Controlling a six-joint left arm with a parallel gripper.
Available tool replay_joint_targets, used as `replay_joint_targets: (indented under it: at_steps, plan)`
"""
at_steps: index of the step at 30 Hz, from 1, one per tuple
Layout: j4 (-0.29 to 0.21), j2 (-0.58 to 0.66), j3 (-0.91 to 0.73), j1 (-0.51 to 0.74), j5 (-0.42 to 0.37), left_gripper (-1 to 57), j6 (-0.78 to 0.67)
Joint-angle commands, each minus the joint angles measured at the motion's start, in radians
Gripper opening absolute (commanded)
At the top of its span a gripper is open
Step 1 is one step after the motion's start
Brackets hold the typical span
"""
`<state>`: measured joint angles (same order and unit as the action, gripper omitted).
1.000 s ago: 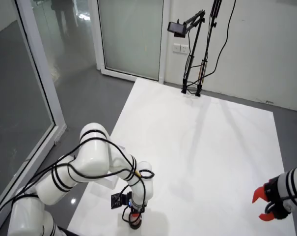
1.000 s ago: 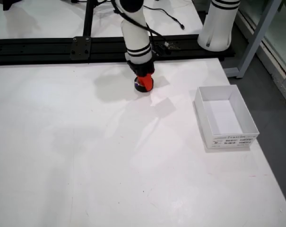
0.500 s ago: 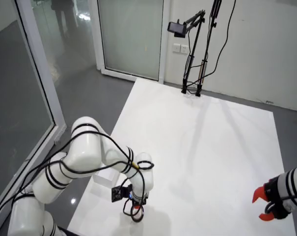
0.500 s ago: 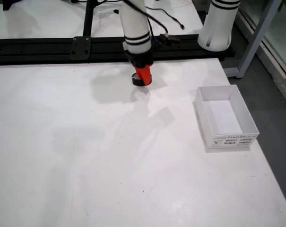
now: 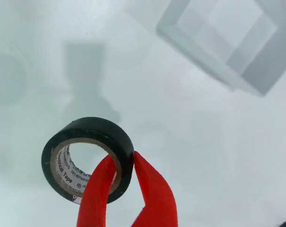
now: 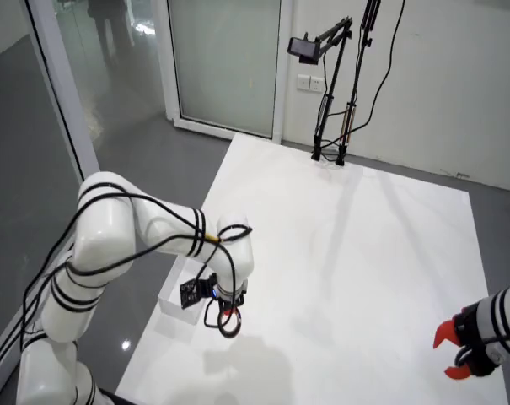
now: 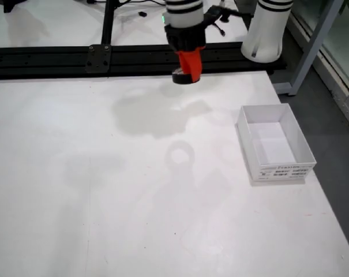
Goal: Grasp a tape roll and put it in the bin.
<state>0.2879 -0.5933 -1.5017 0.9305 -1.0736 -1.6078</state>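
In the wrist view my red gripper is shut on the wall of a black tape roll, one finger inside the ring and one outside. The roll hangs above the white table. The white bin lies up and to the right of it, blurred. In the front view the gripper holds the roll in the air near the table's far edge. The open, empty bin stands to its right and nearer the camera. In the overhead view the gripper holds the roll just right of the bin.
A second arm with a red gripper rests at the table's lower right in the overhead view. A black rail and a white arm base line the far edge in the front view. A camera stand stands at the table's far end in the overhead view.
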Motion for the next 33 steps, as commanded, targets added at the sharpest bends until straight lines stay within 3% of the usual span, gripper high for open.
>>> replay_joint_targets:
  at_steps: [1, 18, 33]
  plan:
    - [0.005, 0.161, 0.0, -0.194, -0.127, -0.7, 0.016]
    - [0.071, 0.194, 0.0, -0.476, -0.135, -0.8, 0.089]
    - [0.062, 0.026, 0.0, -0.57, 0.015, -0.8, 0.289]
